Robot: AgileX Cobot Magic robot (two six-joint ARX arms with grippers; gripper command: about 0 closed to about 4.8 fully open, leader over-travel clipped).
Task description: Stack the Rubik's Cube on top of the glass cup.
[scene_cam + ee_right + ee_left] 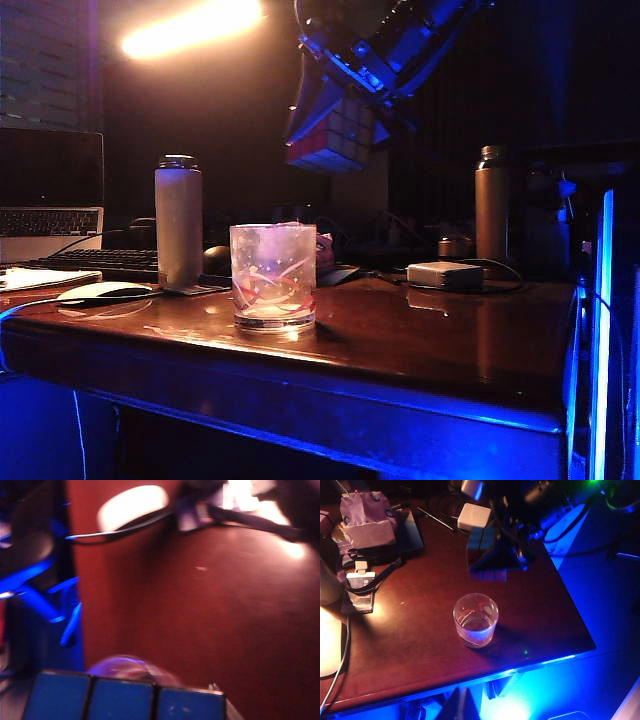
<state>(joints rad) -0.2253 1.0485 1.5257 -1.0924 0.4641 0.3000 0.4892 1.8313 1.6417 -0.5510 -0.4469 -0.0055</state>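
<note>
Exterior view: right gripper (345, 125) clamps the tilted Rubik's Cube (335, 135) up and to the right of the swirl-marked glass cup (273, 276) on the glossy wooden table (430, 340).

Left wrist view: the Rubik's Cube (487, 552) hangs beyond the glass cup (475, 619); left gripper's tip at the bottom edge.

Right wrist view: blue stickers, dim room.

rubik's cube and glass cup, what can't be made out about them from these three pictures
- Rubik's Cube, exterior view: upper part hidden by the right claw; dim light falsifies sticker colours.
- Same cube, right wrist view: cut off by the frame edge, only one blue row shows.
- Glass cup, right wrist view: blurred, mostly behind the cube.
- Glass cup, left wrist view: the downward angle hides whether the cube is directly above it.
- Left claw: only its tip shows, in the left wrist view.
</note>
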